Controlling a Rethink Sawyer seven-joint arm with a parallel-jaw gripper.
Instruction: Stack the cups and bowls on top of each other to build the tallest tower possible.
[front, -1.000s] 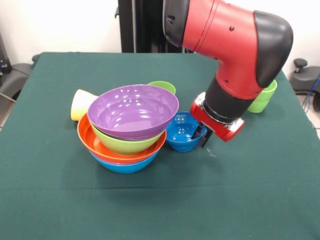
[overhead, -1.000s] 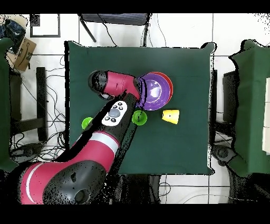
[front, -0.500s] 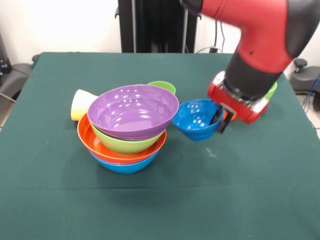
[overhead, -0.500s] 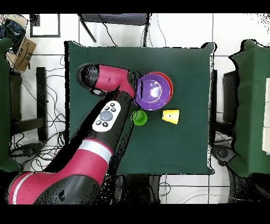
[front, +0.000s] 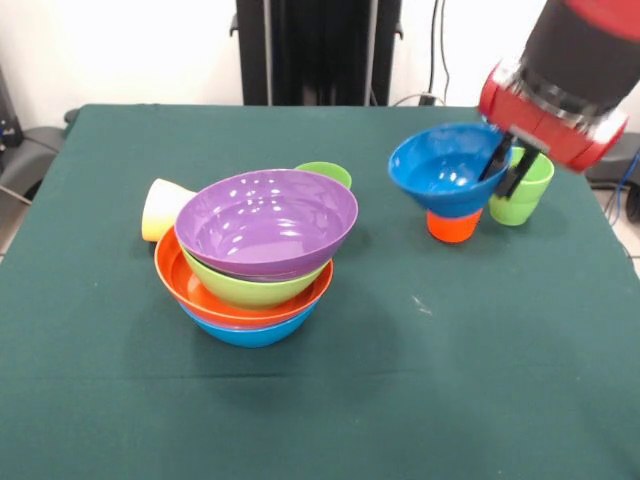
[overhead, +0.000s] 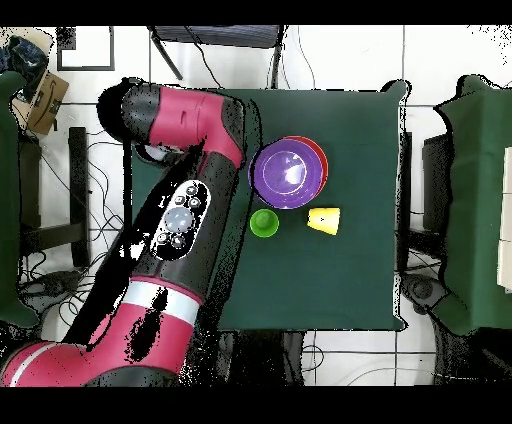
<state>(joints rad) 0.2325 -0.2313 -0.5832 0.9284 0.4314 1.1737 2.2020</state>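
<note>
My gripper (front: 505, 170) is at the upper right of the front view, shut on the rim of a small dark blue bowl (front: 445, 172), which hangs tilted above the table. Just below that bowl an orange cup (front: 453, 226) shows; I cannot tell whether they touch. A light green cup (front: 524, 192) stands behind the gripper. The tower (front: 255, 262) sits left of centre: blue bowl (front: 250, 332) lowest, then orange (front: 190, 285), lime green (front: 250, 291) and purple (front: 265, 220). In the overhead view the purple bowl (overhead: 288, 172) shows, and the arm hides the gripper.
A yellow cup (front: 162, 208) lies on its side behind the tower's left; it also shows in the overhead view as the yellow cup (overhead: 323, 219). A green cup (front: 326, 172) stands behind the purple bowl, seen from above as the green cup (overhead: 264, 222). The red arm (overhead: 185, 210) covers the table's left part overhead.
The gripper closed on the dark blue bowl beside the tower, lifted it, and carried it up and to the right in the front view, uncovering the orange cup.
</note>
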